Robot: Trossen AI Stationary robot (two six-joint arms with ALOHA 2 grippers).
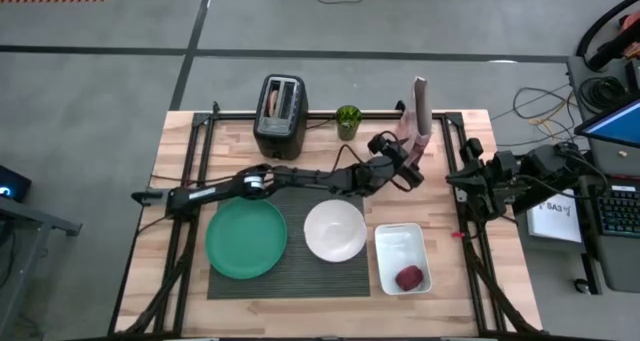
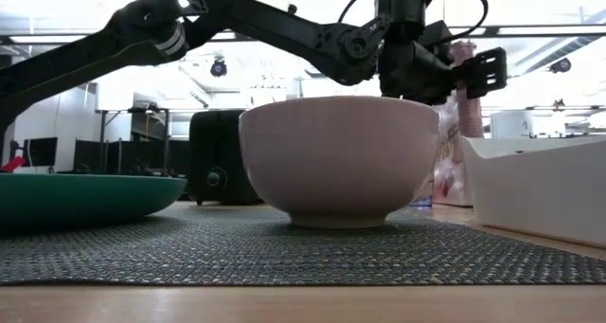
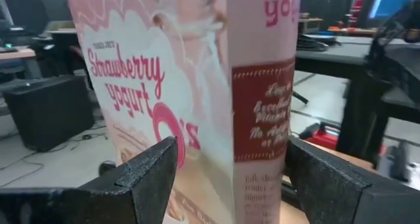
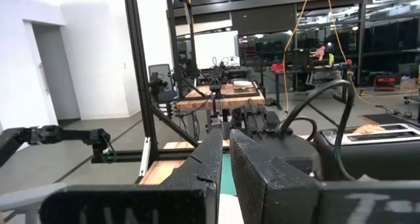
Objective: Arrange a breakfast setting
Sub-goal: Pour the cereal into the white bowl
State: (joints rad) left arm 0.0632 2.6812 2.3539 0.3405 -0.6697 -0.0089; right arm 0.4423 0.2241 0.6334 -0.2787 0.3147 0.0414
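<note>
left gripper [image 1: 412, 159]: reaching across the back of the table, fingers spread wide on either side of the pink cereal box [image 1: 419, 112]. In the wrist view the box fills the space between them.
pink cereal box: tall, thin cardboard, glossy print, standing upright at the back edge, right of the middle.
right gripper [image 1: 461, 184]: parked over the table's right edge, fingers pressed together, nothing in them.
placemat [image 1: 300, 266]: dark, ribbed weave, rectangular, flat on the light wood table [image 1: 190, 146] at the front.
green plate [image 1: 246, 238]: round, smooth, shallow, on the mat's left end.
white bowl [image 1: 335, 230]: round, glossy, deep, with a small foot, on the mat's right end.
white rectangular dish [image 1: 403, 258]: rounded corners, straight walls, just right of the bowl, off the mat's right end. Has a dark red lump [image 1: 409, 277] in it, can't tell what.
toaster [image 1: 280, 115]: black, boxy, two slots, back left.
green cup [image 1: 348, 120]: between toaster and box, some green stuff inside.
</note>
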